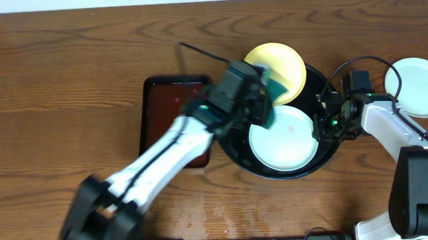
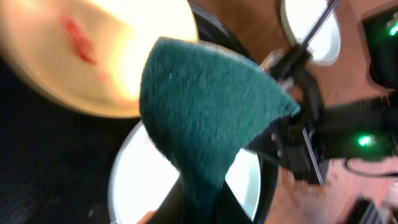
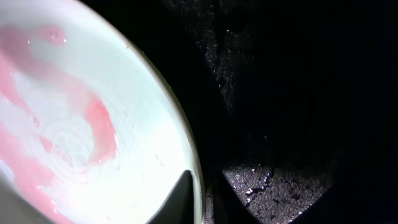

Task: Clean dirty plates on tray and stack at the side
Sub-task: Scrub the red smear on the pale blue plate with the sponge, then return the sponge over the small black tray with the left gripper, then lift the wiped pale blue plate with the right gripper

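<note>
Counting plates first: three.
- One pale yellow plate (image 1: 285, 65), far side of the black tray (image 1: 277, 174), tilted against its rim; a red smear (image 2: 78, 37) shows, so I judge it unwiped.
- One mint-white plate (image 1: 286, 141), flat in the near half of the tray, streaked with pink (image 3: 99, 130). I take it as the one in work.
- One mint-white plate (image 1: 424, 85), alone on bare wood at far right, well apart from the tray; probably the base of the stack.

Trays: two, the black one and a brown rectangular tray (image 1: 162, 116) touching it on the left.

Scouring pads: one, green (image 2: 205, 118).

Grippers: two.
- My left gripper (image 2: 198, 205) is clamped tight on the pad's lower end, and the pad hangs over the gap between yellow and mint plates, ready to scrub.
- My right gripper (image 1: 326, 120) sits at the near plate's right rim, one finger on each side of it, likely to steady it. I cannot tell whether it actually pinches.
</note>
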Action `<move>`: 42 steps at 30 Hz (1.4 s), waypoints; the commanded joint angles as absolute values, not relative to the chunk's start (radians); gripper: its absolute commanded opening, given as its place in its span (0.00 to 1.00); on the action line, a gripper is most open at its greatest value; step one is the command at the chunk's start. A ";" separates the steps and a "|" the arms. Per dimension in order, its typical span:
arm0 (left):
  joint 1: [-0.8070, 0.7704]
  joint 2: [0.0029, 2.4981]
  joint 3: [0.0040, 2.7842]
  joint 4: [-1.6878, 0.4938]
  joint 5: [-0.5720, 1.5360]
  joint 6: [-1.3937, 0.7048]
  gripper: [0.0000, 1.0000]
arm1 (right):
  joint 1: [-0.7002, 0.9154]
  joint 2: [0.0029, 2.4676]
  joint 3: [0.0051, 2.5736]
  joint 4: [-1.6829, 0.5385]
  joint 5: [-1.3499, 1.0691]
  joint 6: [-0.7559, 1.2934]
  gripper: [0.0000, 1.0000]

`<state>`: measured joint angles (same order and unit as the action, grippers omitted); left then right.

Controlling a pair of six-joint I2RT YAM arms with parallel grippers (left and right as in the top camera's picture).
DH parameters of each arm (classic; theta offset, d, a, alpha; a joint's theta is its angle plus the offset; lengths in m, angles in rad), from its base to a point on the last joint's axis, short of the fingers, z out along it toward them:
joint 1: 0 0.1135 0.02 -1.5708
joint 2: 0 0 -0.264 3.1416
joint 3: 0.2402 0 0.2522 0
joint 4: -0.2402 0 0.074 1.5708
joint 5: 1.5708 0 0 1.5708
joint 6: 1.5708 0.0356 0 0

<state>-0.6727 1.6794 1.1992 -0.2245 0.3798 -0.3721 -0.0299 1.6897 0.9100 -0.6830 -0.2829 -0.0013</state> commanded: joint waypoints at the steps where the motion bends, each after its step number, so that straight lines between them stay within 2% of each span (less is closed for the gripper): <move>1: -0.591 1.570 1.222 -0.438 0.196 -0.381 0.07 | -0.032 1.687 0.924 -0.696 -0.285 -0.009 0.16; 7: -0.451 1.500 1.222 -0.741 0.056 -0.379 0.08 | -0.032 1.687 0.901 -0.691 -0.285 -0.009 0.18; 11: -0.367 1.503 1.208 -0.825 0.054 -0.379 0.08 | -0.031 1.687 0.885 -0.681 -0.286 -0.009 0.15; 17: -0.298 1.504 1.182 -0.830 0.054 -0.379 0.08 | -0.031 1.687 0.869 -0.671 -0.285 -0.009 0.13; 20: -0.298 1.504 1.182 -0.829 0.054 -0.379 0.08 | -0.031 1.687 0.860 -0.653 -0.286 -0.009 0.02; 26: -0.298 1.504 1.182 -0.830 0.050 -0.353 0.08 | -0.031 1.671 0.896 -0.653 -0.320 -0.008 0.01; 34: -0.298 1.504 1.182 -0.830 0.042 -0.353 0.08 | -0.031 1.585 1.010 -0.767 -0.314 -0.005 0.01; 42: -0.298 1.504 1.182 -0.832 0.010 -0.353 0.08 | -0.027 1.498 1.037 -0.739 -0.239 -0.004 0.01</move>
<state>-0.2993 1.5166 1.1866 -0.8299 0.0380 -0.3656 -0.0299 1.5341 1.0145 -0.7475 -0.2604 -0.0048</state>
